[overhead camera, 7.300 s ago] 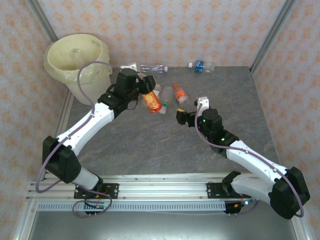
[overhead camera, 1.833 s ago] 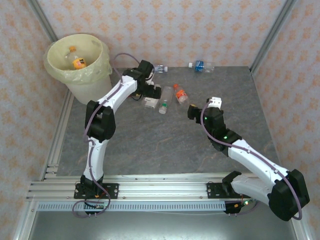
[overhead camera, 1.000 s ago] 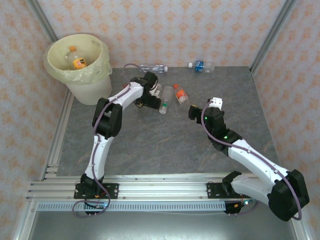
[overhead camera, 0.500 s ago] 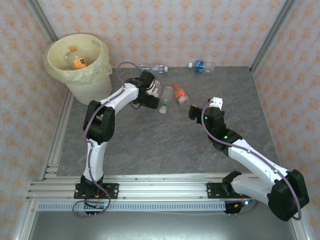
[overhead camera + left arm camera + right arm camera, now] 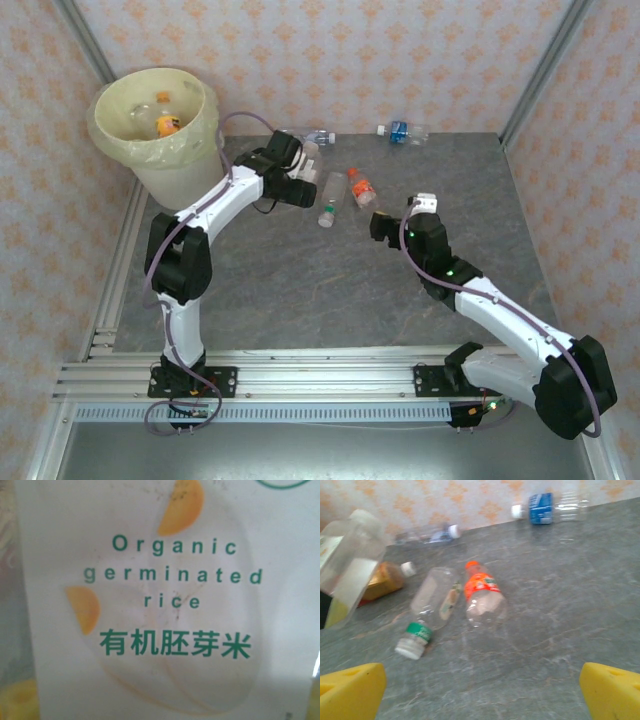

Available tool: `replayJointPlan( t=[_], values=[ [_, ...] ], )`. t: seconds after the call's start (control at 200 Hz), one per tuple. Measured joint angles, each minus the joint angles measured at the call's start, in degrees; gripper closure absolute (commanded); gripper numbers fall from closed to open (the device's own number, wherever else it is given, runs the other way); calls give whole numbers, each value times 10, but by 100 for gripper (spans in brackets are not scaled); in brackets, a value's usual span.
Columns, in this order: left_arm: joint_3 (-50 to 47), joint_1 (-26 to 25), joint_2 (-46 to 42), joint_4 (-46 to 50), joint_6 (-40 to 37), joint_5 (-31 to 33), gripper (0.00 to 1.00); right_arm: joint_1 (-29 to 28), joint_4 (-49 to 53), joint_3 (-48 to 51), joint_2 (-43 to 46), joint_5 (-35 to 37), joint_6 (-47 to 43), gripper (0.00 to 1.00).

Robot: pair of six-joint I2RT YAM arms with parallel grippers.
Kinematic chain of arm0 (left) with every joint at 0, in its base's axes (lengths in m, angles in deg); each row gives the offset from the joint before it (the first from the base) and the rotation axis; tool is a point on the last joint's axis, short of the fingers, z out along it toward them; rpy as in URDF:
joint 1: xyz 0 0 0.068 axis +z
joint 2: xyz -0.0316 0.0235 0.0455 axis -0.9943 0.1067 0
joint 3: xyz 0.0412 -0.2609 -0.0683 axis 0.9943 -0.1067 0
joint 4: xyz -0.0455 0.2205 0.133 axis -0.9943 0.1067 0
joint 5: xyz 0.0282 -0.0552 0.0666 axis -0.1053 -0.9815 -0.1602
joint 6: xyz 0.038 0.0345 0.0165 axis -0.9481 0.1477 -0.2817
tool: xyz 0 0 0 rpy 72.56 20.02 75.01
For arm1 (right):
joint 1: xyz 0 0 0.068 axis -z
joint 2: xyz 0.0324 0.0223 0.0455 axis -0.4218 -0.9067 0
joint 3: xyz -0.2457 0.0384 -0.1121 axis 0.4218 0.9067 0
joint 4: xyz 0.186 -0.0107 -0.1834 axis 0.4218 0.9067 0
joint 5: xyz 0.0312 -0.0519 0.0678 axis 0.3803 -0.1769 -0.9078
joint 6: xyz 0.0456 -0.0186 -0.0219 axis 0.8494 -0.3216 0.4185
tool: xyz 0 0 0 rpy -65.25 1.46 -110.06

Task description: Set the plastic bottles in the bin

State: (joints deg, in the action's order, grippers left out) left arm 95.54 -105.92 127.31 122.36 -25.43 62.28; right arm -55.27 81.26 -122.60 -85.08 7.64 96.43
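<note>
Left jaws hold bottle [image 5: 160, 630] over grey table [image 5: 330, 290], floral wallpaper [image 5: 350, 60] behind.

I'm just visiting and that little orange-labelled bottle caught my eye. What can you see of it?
The orange-labelled bottle is small, clear plastic, seemingly empty, with an orange cap and an orange label around its upper half. It lies on its side on the grey table, cap toward the far wall, beside a green-banded bottle; whether they touch is unclear. Nothing grips it.
</note>
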Motion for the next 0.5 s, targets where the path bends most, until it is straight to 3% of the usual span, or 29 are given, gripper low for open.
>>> replayJointPlan(
  t=[0.24, 0.5],
  values=[
    [-8, -2, -53, -18, 11, -4, 37, 0, -42, 0, -11, -112, -21, 0],
    [-8, -2, -96, -33, 10, 19, 37, -9, -86, 0, -13, -164, -22, 1]
  ],
)
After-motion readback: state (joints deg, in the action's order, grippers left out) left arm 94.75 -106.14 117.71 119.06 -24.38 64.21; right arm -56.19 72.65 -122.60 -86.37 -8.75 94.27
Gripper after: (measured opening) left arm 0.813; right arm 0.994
